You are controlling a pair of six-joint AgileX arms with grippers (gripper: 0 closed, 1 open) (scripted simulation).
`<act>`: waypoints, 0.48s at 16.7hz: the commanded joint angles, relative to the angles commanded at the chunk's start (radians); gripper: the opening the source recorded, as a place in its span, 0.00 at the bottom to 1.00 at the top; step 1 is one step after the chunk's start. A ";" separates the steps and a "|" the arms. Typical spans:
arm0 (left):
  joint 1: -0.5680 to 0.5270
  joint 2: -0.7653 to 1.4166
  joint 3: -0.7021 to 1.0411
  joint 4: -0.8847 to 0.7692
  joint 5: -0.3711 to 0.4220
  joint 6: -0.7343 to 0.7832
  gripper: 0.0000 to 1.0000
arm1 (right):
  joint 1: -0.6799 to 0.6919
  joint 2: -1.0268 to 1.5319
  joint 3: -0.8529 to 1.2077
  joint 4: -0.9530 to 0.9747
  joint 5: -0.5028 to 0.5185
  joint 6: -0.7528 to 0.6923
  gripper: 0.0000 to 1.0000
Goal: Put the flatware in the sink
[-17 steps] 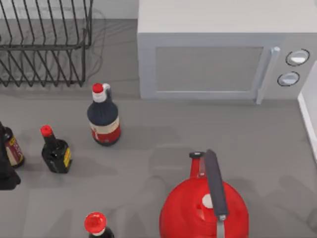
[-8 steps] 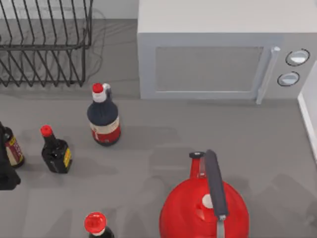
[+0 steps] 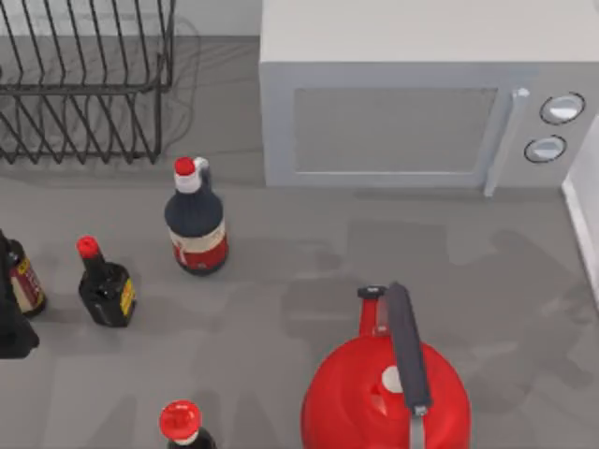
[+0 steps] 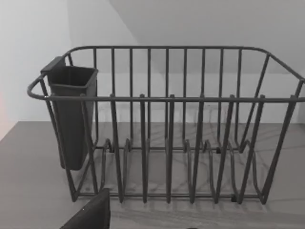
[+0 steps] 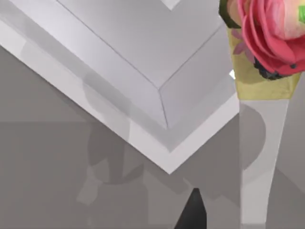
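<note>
A dark wire dish rack (image 4: 167,143) stands upright on the grey counter (image 4: 28,186), its row of vertical dividers empty. A dark utensil cup (image 4: 71,114) hangs on one end wall of the rack. A white wall (image 4: 33,52) rises beyond the rack.

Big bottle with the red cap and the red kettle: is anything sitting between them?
No. In the top view, only bare grey counter with faint shadows lies between the bottle and the kettle.
</note>
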 joint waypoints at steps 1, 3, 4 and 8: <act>0.000 0.000 0.000 0.000 0.000 0.000 1.00 | -0.003 0.074 0.110 -0.034 0.000 -0.002 0.00; 0.000 0.000 0.000 0.000 0.000 0.000 1.00 | -0.009 0.227 0.342 -0.105 0.000 -0.005 0.00; 0.000 0.000 0.000 0.000 0.000 0.000 1.00 | -0.013 0.304 0.458 -0.140 0.000 -0.007 0.00; 0.000 0.000 0.000 0.000 0.000 0.000 1.00 | -0.029 0.583 0.884 -0.264 -0.001 -0.018 0.00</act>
